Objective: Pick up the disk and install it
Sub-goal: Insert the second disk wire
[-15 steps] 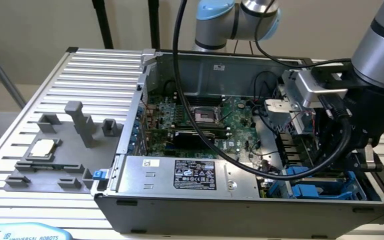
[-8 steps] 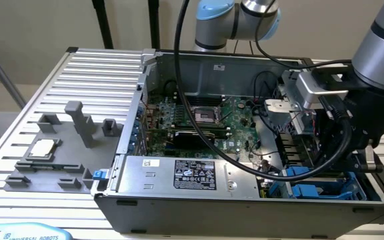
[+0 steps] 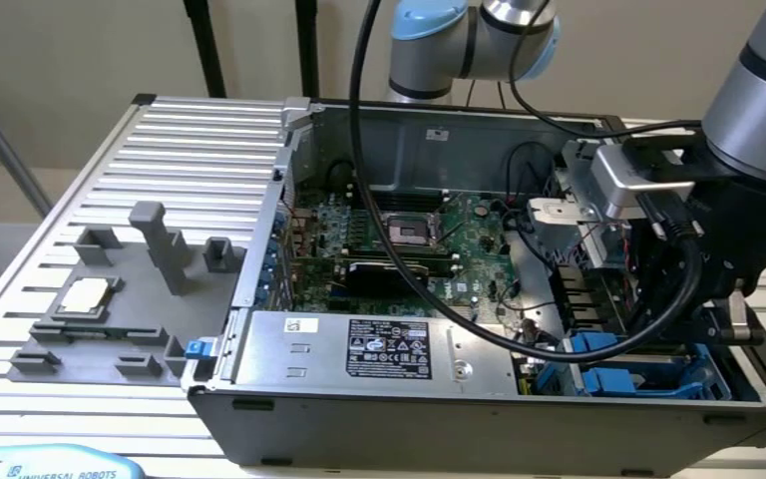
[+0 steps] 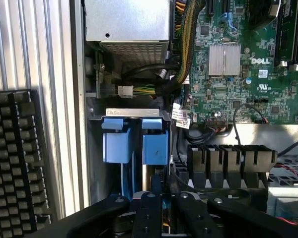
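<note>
Disk (image 4: 155, 184) sits edge-on directly beyond the end effector (image 4: 161, 206), whose nearly closed fingers (image 4: 148, 213) seem to pinch its near edge. Its long axis runs straight ahead into the drive bay (image 4: 134, 116), blue carrier tabs (image 4: 155, 144) just beyond the fingertips, motherboard (image 4: 238, 59) off to one side.

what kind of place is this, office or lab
Most likely a robotics lab bench for computer assembly: an open PC case with its motherboard exposed sits on a slatted metal table, beside a grey parts fixture.
</note>
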You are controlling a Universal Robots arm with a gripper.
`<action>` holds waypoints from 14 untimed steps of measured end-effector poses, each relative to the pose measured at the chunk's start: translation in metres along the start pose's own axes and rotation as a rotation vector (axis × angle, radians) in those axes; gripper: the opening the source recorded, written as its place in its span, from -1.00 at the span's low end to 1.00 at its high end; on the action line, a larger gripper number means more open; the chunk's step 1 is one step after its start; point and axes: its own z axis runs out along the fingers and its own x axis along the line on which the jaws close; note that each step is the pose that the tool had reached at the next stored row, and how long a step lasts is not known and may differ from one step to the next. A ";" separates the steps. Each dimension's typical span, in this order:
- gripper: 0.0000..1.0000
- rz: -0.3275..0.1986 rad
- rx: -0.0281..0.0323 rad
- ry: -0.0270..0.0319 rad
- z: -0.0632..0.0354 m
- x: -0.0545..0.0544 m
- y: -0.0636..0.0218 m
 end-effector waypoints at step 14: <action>-0.67 0.000 0.0001 -0.0005 -0.0031 0.000 -0.0015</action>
